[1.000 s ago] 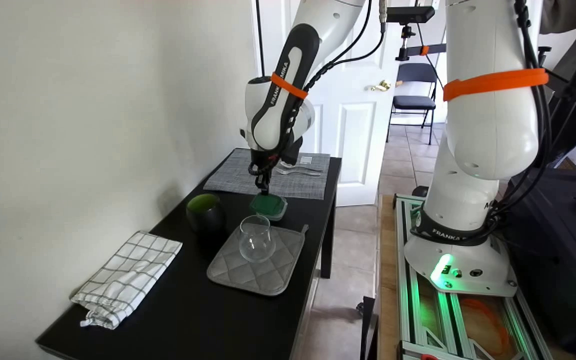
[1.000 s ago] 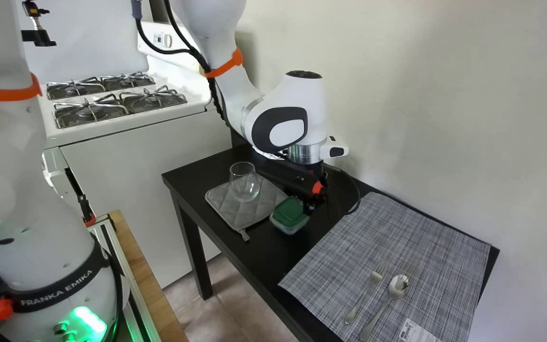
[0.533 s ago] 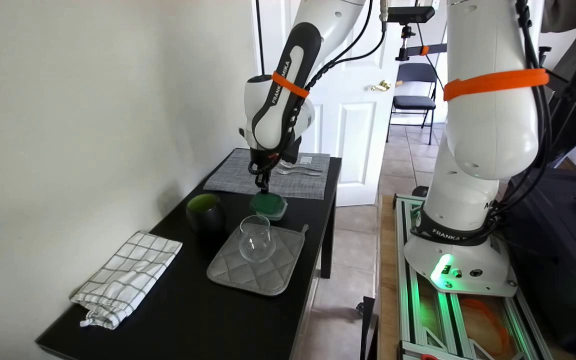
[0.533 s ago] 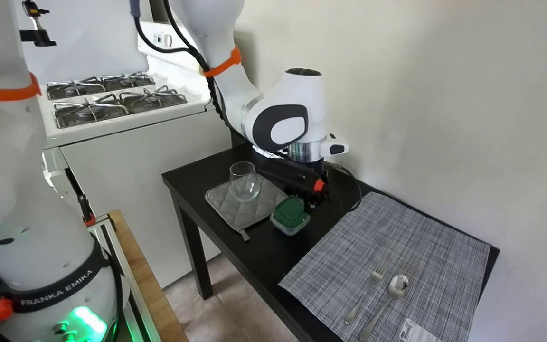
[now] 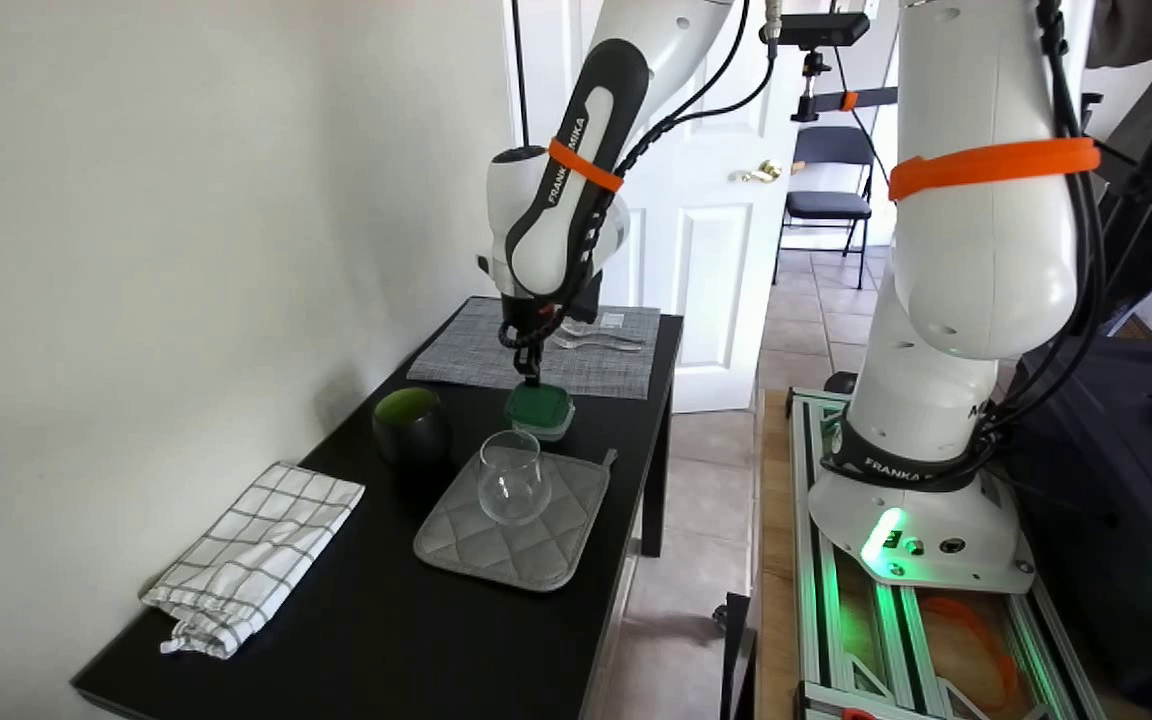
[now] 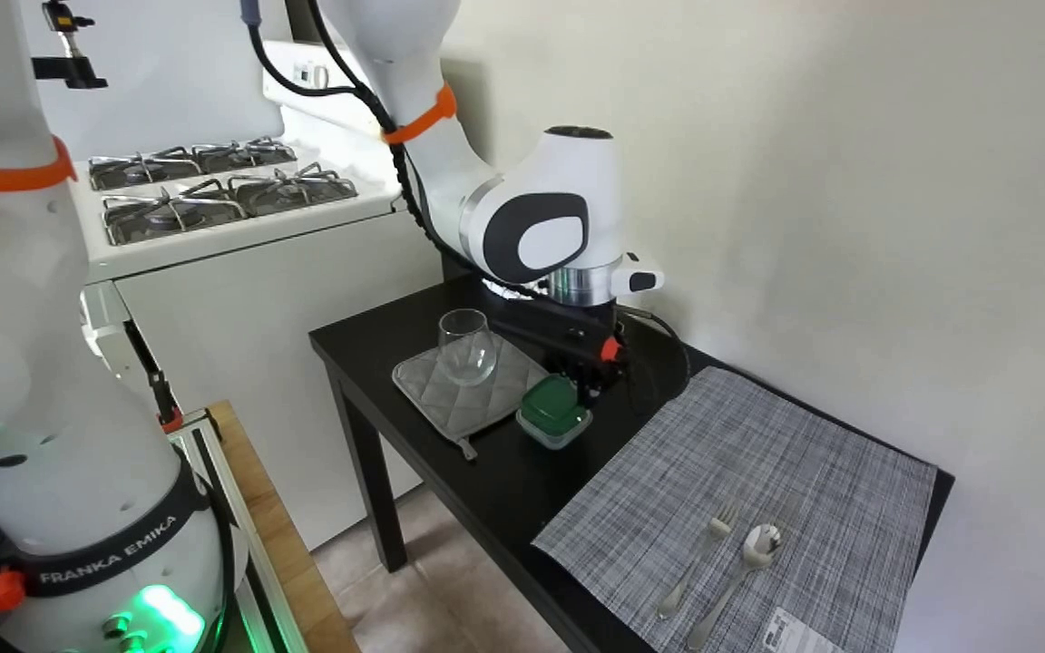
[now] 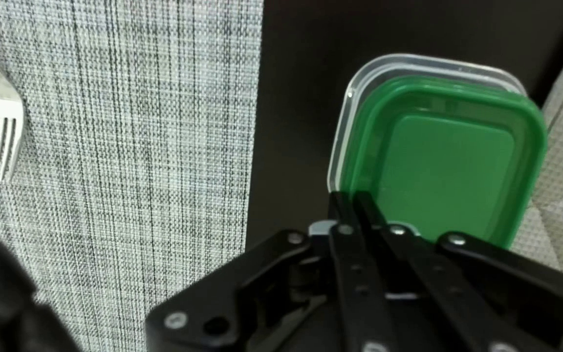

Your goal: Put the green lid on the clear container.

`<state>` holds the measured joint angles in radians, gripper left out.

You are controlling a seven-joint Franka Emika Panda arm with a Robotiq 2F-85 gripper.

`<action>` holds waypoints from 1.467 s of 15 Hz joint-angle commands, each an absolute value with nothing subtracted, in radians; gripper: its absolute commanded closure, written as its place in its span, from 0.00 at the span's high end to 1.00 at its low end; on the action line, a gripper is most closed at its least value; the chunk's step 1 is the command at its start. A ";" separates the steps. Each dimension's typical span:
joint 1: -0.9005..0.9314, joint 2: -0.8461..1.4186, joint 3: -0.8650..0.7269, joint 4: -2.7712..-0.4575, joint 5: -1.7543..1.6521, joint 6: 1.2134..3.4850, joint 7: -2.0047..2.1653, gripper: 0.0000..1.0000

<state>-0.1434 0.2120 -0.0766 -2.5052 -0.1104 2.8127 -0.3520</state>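
Observation:
The green lid (image 7: 447, 166) is a rounded square with a raised rim. It lies over the mouth of the clear container (image 7: 403, 61), a low see-through box. In the wrist view it is shifted off the container, whose rim shows along the top and left sides. I cannot tell whether the lid touches the container. The lid (image 5: 539, 405) and container (image 5: 548, 432) also show in an exterior view, and the lid (image 6: 551, 399) and container (image 6: 557, 438) in an exterior view. My gripper (image 7: 352, 195) is shut on the lid's edge, fingers close together on either side.
A stemless glass (image 5: 514, 490) stands on a grey quilted mat (image 5: 526, 565) beside the container. A dark mug, green inside (image 5: 411, 425), stands near the wall. A checked towel (image 5: 251, 550) lies nearby. A woven placemat (image 6: 813, 453) holds a fork (image 6: 699, 562) and a spoon (image 6: 736, 589).
The gripper has moved up slightly, and the lid has shifted a little with it over the container. The container has barely moved, if at all.

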 commanded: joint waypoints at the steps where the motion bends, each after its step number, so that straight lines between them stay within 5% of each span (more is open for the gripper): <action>1: -0.148 0.186 -0.082 -2.534 -0.130 2.783 -0.353 0.01; 22: -0.155 0.205 -0.085 -2.526 -0.112 2.825 -0.347 0.01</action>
